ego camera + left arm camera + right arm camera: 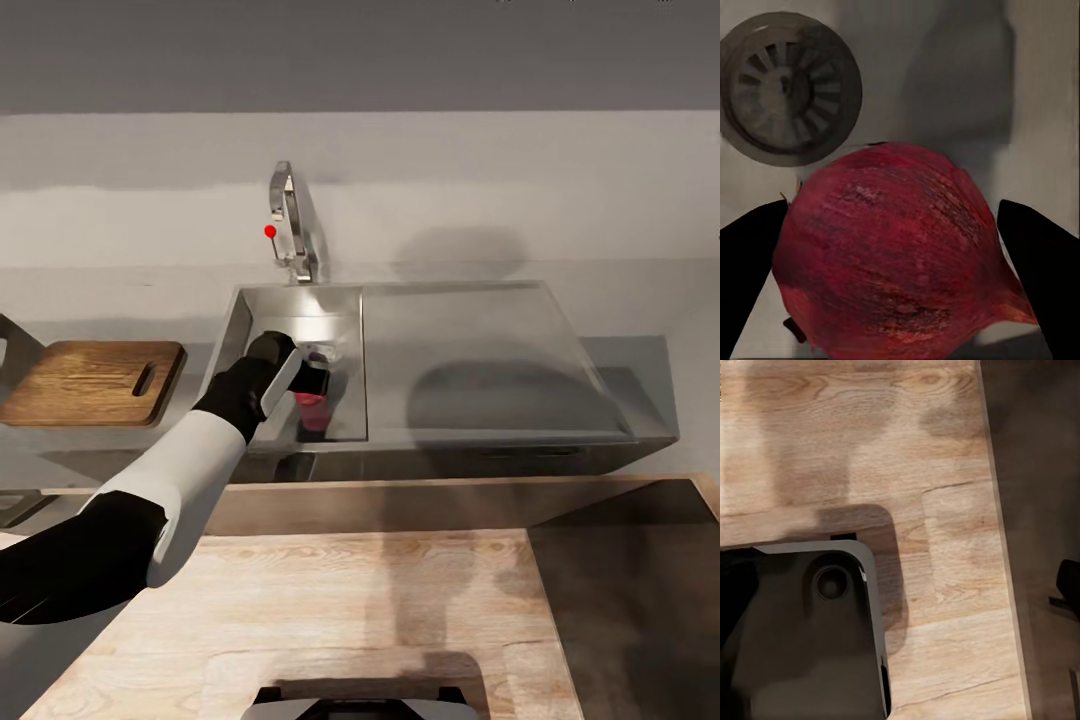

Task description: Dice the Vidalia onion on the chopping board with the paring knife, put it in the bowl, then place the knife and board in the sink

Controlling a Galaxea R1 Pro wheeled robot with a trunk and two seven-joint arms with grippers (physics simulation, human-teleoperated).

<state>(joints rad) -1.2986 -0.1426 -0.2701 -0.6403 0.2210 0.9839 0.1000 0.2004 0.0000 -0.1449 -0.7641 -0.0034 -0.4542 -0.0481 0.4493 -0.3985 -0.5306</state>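
The left hand (pixel 312 385) reaches down into the sink (pixel 340 300), its fingers (pixel 750 277) clamped on either side of the Vidalia onion (pixel 900 255) near the round drain (pixel 789 88), with the tap (pixel 290 220) behind and the chopping board (pixel 95 383) on the surface (pixel 640 310) to the left.

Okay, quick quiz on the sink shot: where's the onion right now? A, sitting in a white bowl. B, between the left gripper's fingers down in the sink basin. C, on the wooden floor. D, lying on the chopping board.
B: the left wrist view shows the Vidalia onion flanked by the left gripper's dark fingers near the drain, inside the sink.
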